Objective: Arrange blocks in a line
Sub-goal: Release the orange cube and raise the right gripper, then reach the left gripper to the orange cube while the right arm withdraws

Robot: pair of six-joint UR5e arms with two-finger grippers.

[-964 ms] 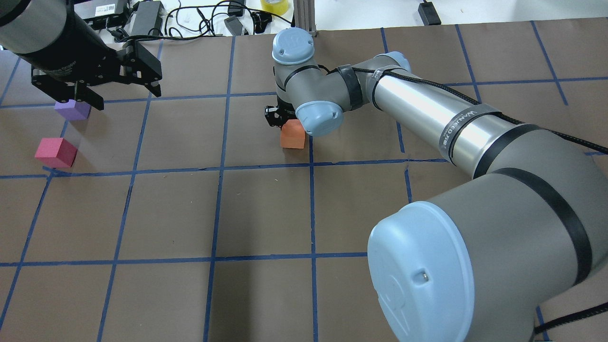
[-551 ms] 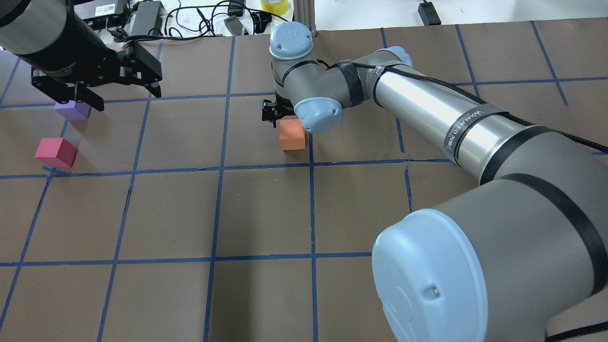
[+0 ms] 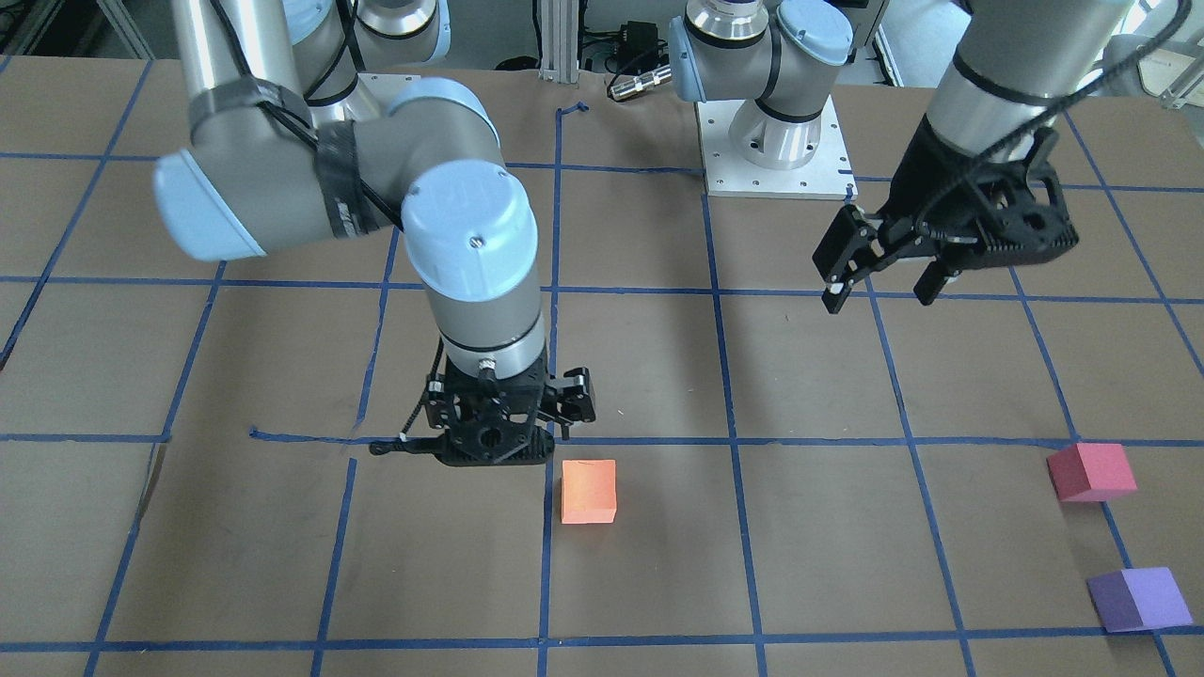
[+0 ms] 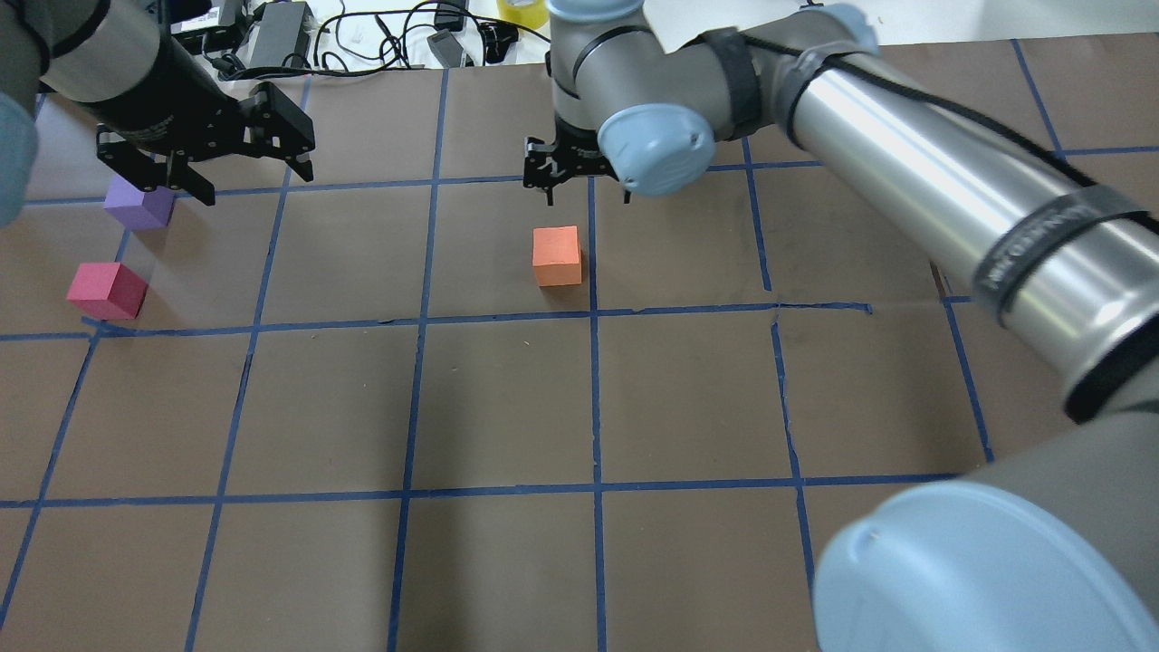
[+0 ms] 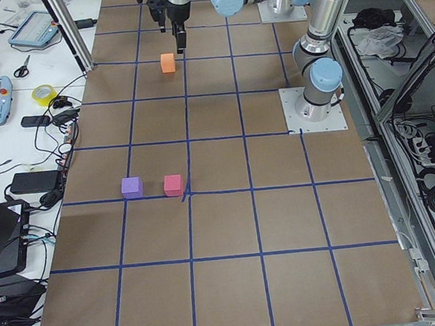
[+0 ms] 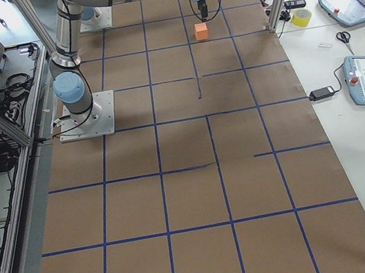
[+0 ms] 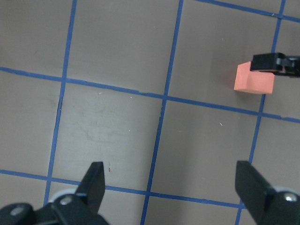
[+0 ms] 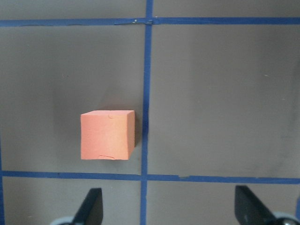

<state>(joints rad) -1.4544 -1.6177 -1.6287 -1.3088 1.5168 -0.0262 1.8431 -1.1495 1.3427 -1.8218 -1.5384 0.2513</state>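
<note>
The orange block (image 4: 556, 255) sits on the brown table beside a blue tape line, near the middle. My right gripper (image 4: 587, 192) hangs open and empty above it, a little toward the far side. The right wrist view shows the orange block (image 8: 107, 134) left of centre, above the left finger in the picture. The purple block (image 4: 138, 203) and red-pink block (image 4: 106, 290) sit close together at the far left. My left gripper (image 4: 253, 177) is open and empty, raised just right of the purple block. The left wrist view shows the orange block (image 7: 253, 78) with the right gripper partly over it.
Cables, power bricks and a yellow tape roll (image 4: 525, 9) lie beyond the table's far edge. An aluminium post (image 4: 579, 27) stands there. The robot's base plate (image 3: 776, 160) is on the near side. Blue tape lines grid the table.
My right gripper has risen off the orange block and drawn away toward the far side; the block stays put. My left gripper shifted slightly right and stays open.
</note>
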